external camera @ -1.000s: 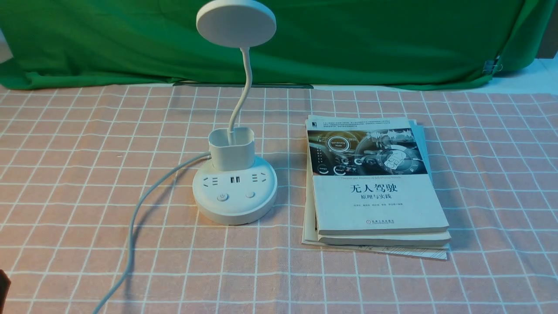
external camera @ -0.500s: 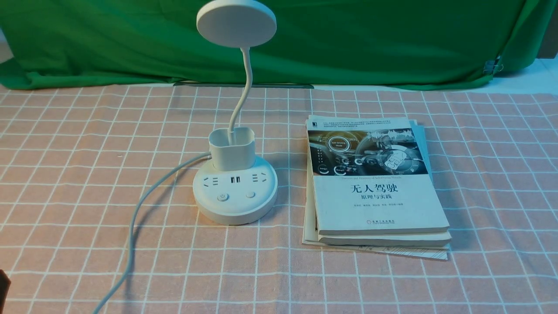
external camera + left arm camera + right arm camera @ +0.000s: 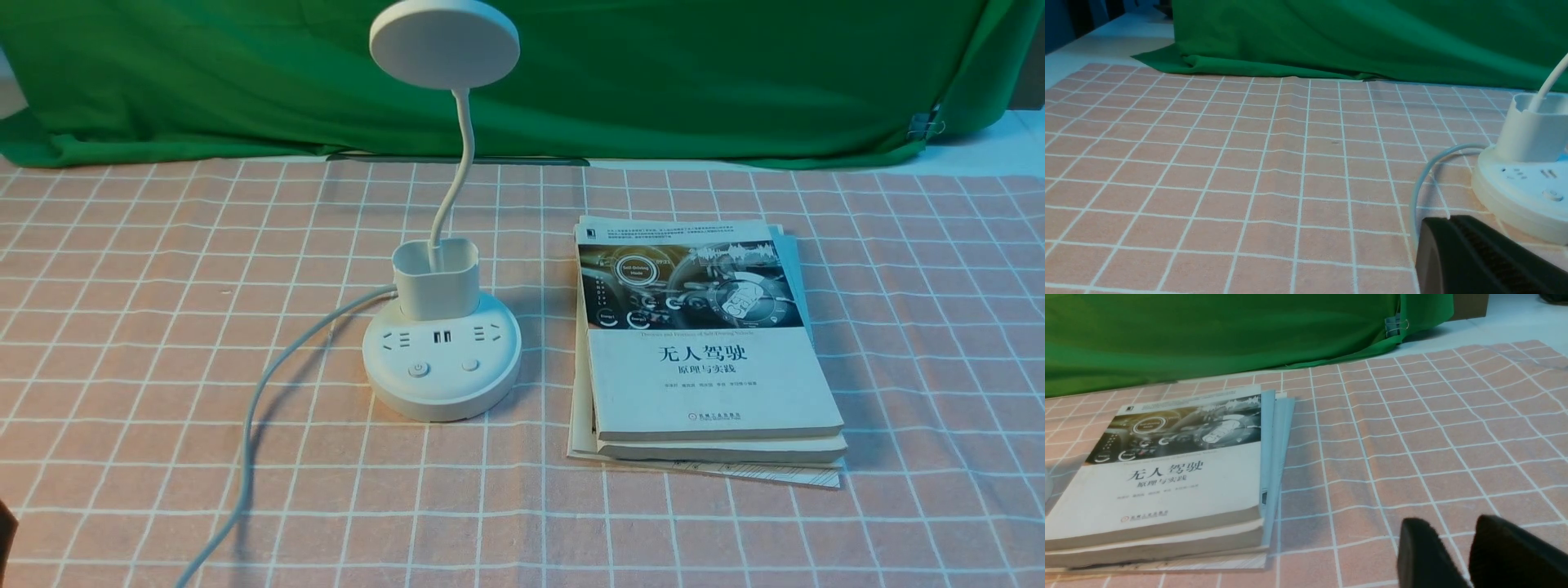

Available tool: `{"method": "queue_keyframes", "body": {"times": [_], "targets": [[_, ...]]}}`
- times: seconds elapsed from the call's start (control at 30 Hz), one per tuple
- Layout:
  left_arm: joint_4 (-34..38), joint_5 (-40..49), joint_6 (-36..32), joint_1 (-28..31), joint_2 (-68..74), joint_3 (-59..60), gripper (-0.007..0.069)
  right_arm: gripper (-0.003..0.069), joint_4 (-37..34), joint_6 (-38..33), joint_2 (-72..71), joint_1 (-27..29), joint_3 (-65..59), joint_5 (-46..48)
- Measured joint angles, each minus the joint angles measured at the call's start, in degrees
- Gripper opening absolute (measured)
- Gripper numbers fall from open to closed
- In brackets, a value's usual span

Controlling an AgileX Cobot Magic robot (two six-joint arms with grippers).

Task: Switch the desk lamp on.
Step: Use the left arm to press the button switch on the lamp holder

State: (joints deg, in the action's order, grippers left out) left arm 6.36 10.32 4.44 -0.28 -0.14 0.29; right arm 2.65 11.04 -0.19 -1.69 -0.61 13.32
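So our desk lamp point(image 3: 441, 359) is standing upright on the pink checked tablecloth point(image 3: 694, 531), left of the middle in the front view. It's the white kind with a flat round head point(image 3: 445, 45) up top, and the thin neck point(image 3: 464, 163) has a soft bend in it and runs down into the cup holder point(image 3: 437, 282) at the back of the round base point(image 3: 441, 400). On top of the base we can see sockets plus 2 buttons, and the left button point(image 3: 418, 370) has a power mark on it — the right button point(image 3: 471, 365) looks plain.

The cord point(image 3: 247, 457) comes out on the lamp's left, curves round and runs toward our side. To the lamp's right, well apart from it, we've got a stack of books point(image 3: 710, 384) lying flat, the top cover showing a car dashboard and Chinese lettering. Behind the lamp hangs a green cloth point(image 3: 694, 82), and far off to the lamp's right a clip point(image 3: 922, 125) sits on that cloth's edge.

As for our 2 grippers: the left gripper point(image 3: 1447, 220) is clenched, its 2 fingers together with nothing between them, on the near left side of the lamp and apart from it. The right gripper point(image 3: 1453, 522) is released — 2 dark, blurry fingers with a gap between — well to the lamp's right, past the books.
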Motion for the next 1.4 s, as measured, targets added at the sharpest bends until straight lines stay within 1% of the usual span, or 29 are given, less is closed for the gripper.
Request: {"method": "queue_keyframes", "body": {"times": [0.1, 0.13, 0.17, 0.2, 0.23, 0.27, 0.3, 0.33, 0.57, 0.67, 0.77, 0.8, 0.83, 0.87, 0.9, 0.93, 0.97, 1.0, 1.03, 1.1, 1.13, 1.17, 1.23, 1.27, 1.3, 1.4], "targets": [[17.3, -2.5, 10.5, 0.0, 0.0, 0.0, 0.0022, 0.0241, 0.0, 0.0, 0.0, 0.0, 0.0, 0.0], [20.1, -2.7, 12.2, 0.0, 0.0, 0.0, 0.0022, 0.0241, 0.0, 0.0, 0.0, 0.0, 0.0, 0.0], [29.5, -3.5, 18.2, 0.0, 0.0, 0.0, 0.0022, 0.0241, 0.0, 0.0, 0.0, 0.0, 0.0, 0.0], [34.2, -4.0, 21.2, 0.0, 0.0, 0.0, 0.0022, 0.0241, 0.0, 0.0, 0.0, 0.0, 0.0, 0.0], [39.9, -4.4, 25.7, 0.0, 0.0, 0.0, 0.0022, 0.0241, 0.0, 0.0, 0.0, 0.0, 0.0, 0.0], [40.6, -4.5, 25.7, 0.0, 0.0, 0.0, 0.0022, 0.0241, 0.0, 0.0, 0.0, 0.0, 0.0, 0.0], [44.3, -4.8, 29.0, 0.0, 0.0, 0.0, 0.0022, 0.0241, 0.0, 0.0, 0.0, 0.0, 0.0, 0.0], [45.3, -5.2, 30.3, 0.0, 0.0, 0.0, 0.0022, 0.0241, 0.0, 0.0, 0.0, 0.0, 0.0, 0.0], [44.8, -8.0, 32.3, 0.0, 0.0, 0.0, 0.0022, 0.0241, 0.0, 0.0, 0.0, 0.0, 0.0, 0.0], [42.9, -9.7, 32.2, 0.0, 0.0, 0.0, 0.0022, 0.0241, 0.0, 0.0, 0.0, 0.0, 0.0, 0.0], [34.0, -10.3, 29.4, 0.0, 0.0, -1.3, 0.0022, 0.0241, 0.0, 0.0, 0.0, 0.0, 0.0, 0.0], [33.3, -10.3, 28.9, 0.0, 0.0, -1.5, 0.0022, 0.0241, 0.0, 0.0, 0.0, 0.0, 0.0, 0.0], [27.5, -9.3, 27.3, 0.0, -0.1, -4.6, 0.0022, 0.0241, 0.0, 0.0, 0.0, 0.0, 0.0, 0.0], [26.7, -9.3, 27.3, 0.0, -0.1, -5.1, 0.0022, 0.0241, 0.0, 0.0, 0.0, 0.0, 0.0, 0.0], [20.9, -7.7, 26.1, 0.0, 0.6, -9.1, 0.0022, 0.0241, 0.0, 0.0, 0.0, 0.0, 0.0, 0.0], [14.6, -5.2, 25.2, 0.0, 2.4, -13.2, 0.0022, 0.0241, 0.0, 0.0, 0.0, 0.0, 0.0, 0.0], [11.3, -2.7, 24.9, 0.0, 3.9, -16.8, 0.0022, 0.0241, 0.0, 0.0, 0.0, 0.0, 0.0, 0.0], [10.5, -1.2, 24.6, 0.0, 4.8, -17.5, 0.0022, 0.0241, 0.0, 0.0, 0.0, 0.0, 0.0, 0.0], [5.5, 4.3, 23.5, 0.0, 7.9, -22.8, 0.0022, 0.0241, 0.0, 0.0, 0.0, 0.0, 0.0, 0.0], [0.9, 17.8, 19.4, 0.0, 14.9, -31.3, 0.0022, 0.0241, 0.0, 0.0, 0.0, 0.0, 0.0, 0.0], [0.4, 19.1, 18.4, 0.0, 16.2, -32.1, 0.0022, 0.0241, 0.0, 0.0, 0.0, 0.0, 0.0, 0.0], [-0.6, 27.6, 14.6, 0.0, 21.3, -38.1, 0.0022, 0.0241, 0.0, 0.0, 0.0, 0.0, 0.0, 0.0], [-0.9, 39.8, 9.2, 0.0, 28.9, -44.6, 0.0022, 0.0241, 0.0, 0.0, 0.0, 0.0, 0.0, 0.0], [-0.9, 40.7, 9.2, 0.0, 28.9, -45.2, 0.0022, 0.0241, 0.0, 0.0, 0.0, 0.0, 0.0, 0.0], [-0.7, 47.5, 6.0, 0.0, 34.1, -49.4, 0.0022, 0.0241, 0.0, 0.0, 0.0, 0.0, 0.0, 0.0], [1.4, 54.1, 0.7, 0.0, 43.3, -54.9, 0.0022, 0.0241, 0.0, 0.0, 0.0, 0.0, 0.0, 0.0]]}}
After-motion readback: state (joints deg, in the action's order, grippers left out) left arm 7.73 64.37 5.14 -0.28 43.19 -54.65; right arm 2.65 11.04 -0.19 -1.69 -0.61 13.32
